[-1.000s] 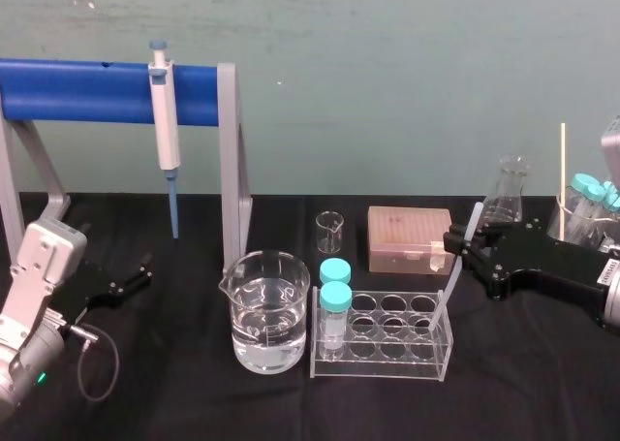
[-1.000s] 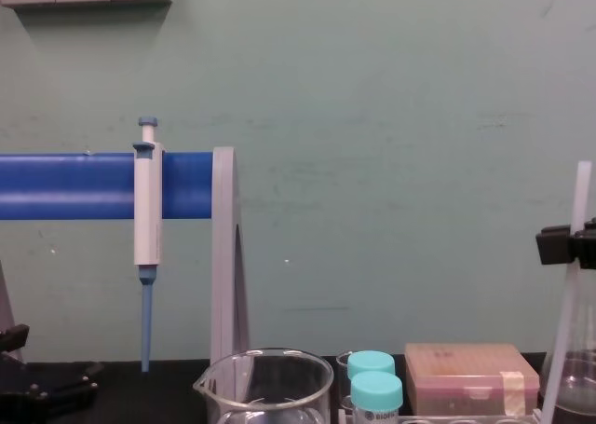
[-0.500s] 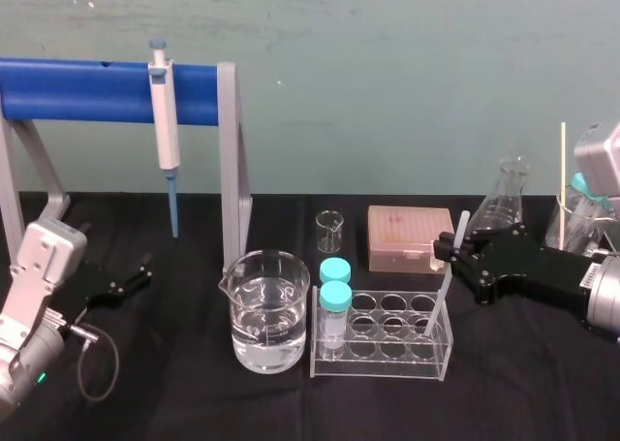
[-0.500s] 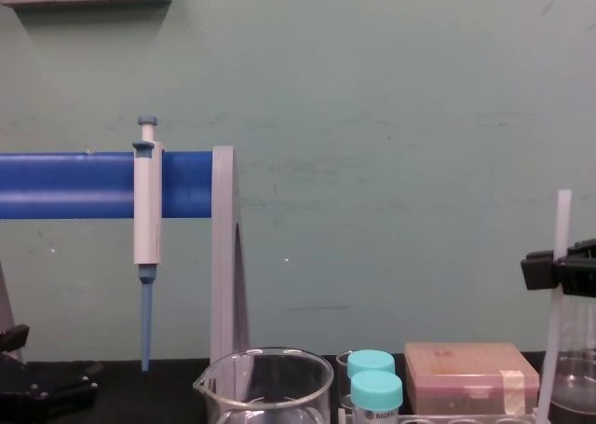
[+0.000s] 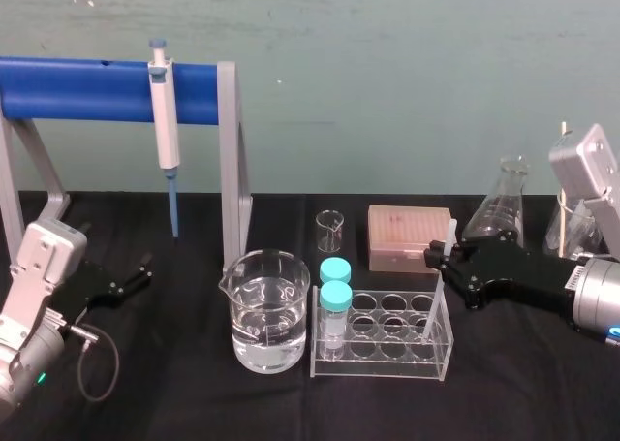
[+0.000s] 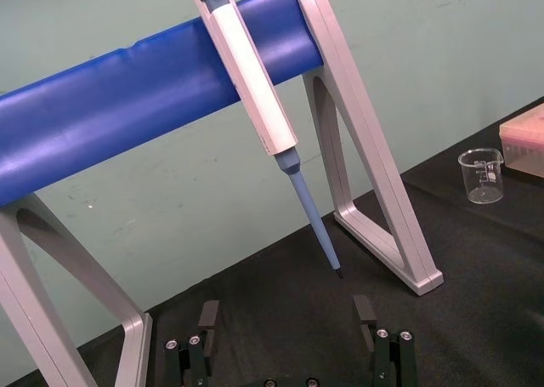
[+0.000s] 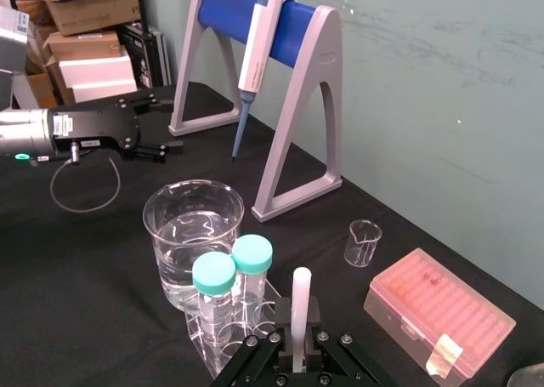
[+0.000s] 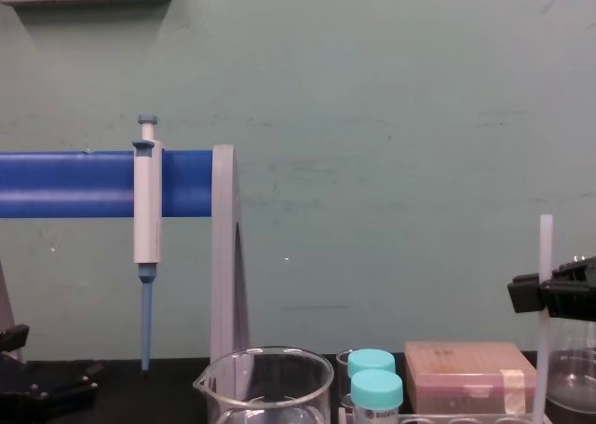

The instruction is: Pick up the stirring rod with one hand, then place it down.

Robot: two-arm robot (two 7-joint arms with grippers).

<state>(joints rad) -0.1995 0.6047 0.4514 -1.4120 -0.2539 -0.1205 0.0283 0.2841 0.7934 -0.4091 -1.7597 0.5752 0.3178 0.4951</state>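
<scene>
The stirring rod is a thin whitish stick, held nearly upright, and my right gripper is shut on its upper part. Its lower end reaches down into the right end of the clear tube rack. In the right wrist view the stirring rod rises from between the black fingers. From the chest view the stirring rod stands at the far right, clamped by my right gripper. My left gripper rests open on the black table at the left, its fingers spread wide.
A water-filled beaker stands left of the rack, which holds two teal-capped tubes. Behind are a small beaker, a pink tip box and a flask. A blue stand carries a pipette.
My right gripper has moved left and down with the rod. The rod now stands more upright and reaches deeper into the rack. The left arm has not moved.
</scene>
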